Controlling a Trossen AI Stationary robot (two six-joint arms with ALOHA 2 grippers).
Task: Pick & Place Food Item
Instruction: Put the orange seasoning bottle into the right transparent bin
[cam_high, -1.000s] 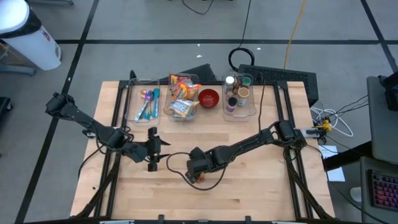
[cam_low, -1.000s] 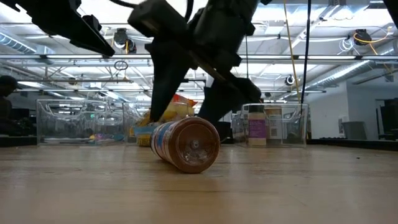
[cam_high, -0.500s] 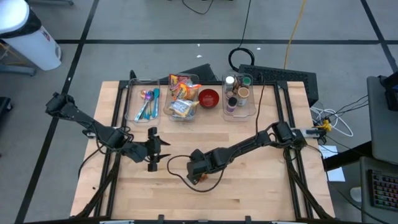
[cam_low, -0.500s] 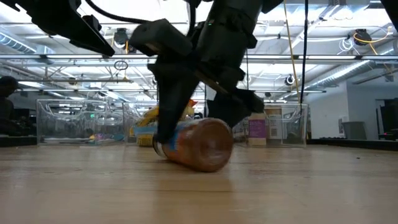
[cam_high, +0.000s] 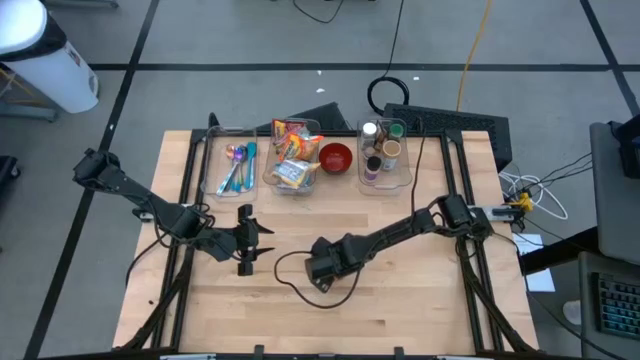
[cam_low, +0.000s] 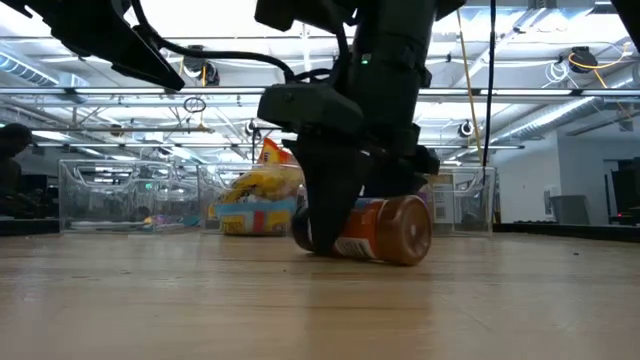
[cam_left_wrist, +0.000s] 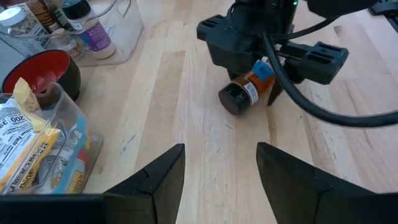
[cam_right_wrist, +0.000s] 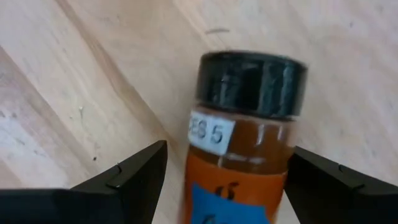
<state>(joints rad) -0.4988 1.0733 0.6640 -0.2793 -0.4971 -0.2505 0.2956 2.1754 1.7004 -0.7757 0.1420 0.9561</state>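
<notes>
The jar (cam_low: 385, 229) is shifted rightward in the low view, lying at centre frame on the desk (cam_high: 420, 290). It is straddled by the right pincer (cam_right_wrist: 224, 180), fingers wide, not yet clamped; the left pincer (cam_high: 243, 243) waits open at left.

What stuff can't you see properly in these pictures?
- Spice jar label: the right gripper covers it in the high view; the right wrist view cuts it off.
- Whether the right gripper's fingers touch the jar: unclear.
- Bin bottles' labels: too small in the high view.
</notes>
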